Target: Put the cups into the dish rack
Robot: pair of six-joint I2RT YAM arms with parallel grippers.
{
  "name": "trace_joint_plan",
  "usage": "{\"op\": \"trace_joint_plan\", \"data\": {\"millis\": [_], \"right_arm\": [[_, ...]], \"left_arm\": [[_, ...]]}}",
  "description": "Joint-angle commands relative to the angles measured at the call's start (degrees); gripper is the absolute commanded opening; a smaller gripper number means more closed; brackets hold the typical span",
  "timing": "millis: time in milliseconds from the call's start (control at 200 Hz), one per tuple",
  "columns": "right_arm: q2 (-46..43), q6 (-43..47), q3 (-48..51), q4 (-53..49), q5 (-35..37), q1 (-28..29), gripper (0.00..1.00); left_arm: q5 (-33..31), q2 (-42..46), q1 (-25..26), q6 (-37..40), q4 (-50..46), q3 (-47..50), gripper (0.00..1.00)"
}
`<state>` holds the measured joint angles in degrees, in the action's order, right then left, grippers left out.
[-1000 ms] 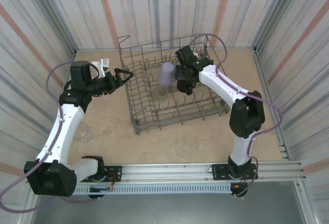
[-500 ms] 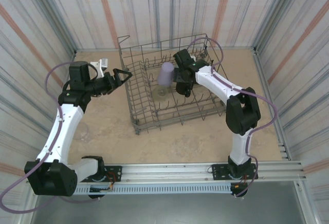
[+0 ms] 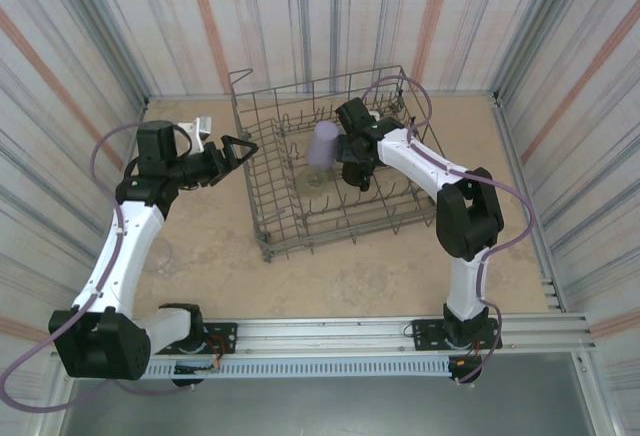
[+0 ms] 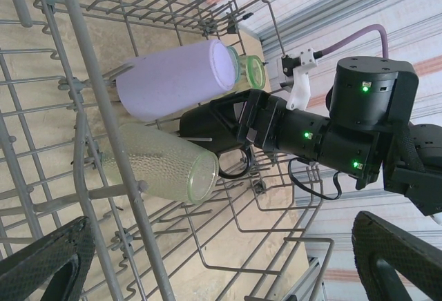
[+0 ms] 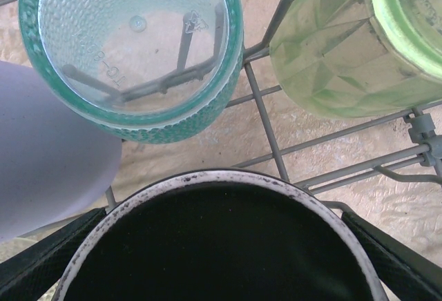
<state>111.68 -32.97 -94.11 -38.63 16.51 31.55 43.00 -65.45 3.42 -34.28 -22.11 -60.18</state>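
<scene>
centre frame, our right gripper (image 3: 355,168), clasping the dark cup (image 5: 221,246), has come down beside the lavender cup (image 3: 323,143) inside the dish rack (image 3: 262,218), close to setting down, while our left gripper (image 3: 243,146) waits wide open left of it.

My right hand (image 3: 352,168), clamped round the dark cup (image 5: 207,246), is boxed in: lavender cup (image 5: 41,149) beside it, teal cup (image 5: 131,45) and green cup (image 5: 345,59) ahead, tines (image 5: 266,108) between. Counter (image 3: 340,276) before the dish rack (image 3: 350,231) lies open.
</scene>
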Motion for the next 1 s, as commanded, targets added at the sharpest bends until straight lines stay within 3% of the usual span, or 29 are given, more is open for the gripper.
{"op": "trace_joint_plan", "data": {"millis": [0,205,275,321,997], "right_arm": [[-1.86,-2.09,-0.64,0.28,-0.15,0.44,0.76],[-3.81,-2.53,-0.22,-0.25,-1.0,0.45,0.84],[-3.97,-2.61,-0.38,-0.65,-1.54,0.39,0.91],[-4.02,-2.62,-0.4,-0.82,-1.84,0.44,1.0],[-11.19,-2.47,0.61,-1.89,-2.63,1.14,0.99]], "left_arm": [[0.32,0.76,-0.59,1.07,-0.37,0.33,0.99],[0.06,0.95,-0.61,0.74,-0.39,0.59,0.99],[-0.02,1.14,-0.56,0.66,-0.48,0.63,0.99],[-0.11,1.3,-0.61,0.71,-0.61,0.59,0.99],[-3.45,2.6,-0.6,2.94,-5.17,-1.22,0.99]]}}
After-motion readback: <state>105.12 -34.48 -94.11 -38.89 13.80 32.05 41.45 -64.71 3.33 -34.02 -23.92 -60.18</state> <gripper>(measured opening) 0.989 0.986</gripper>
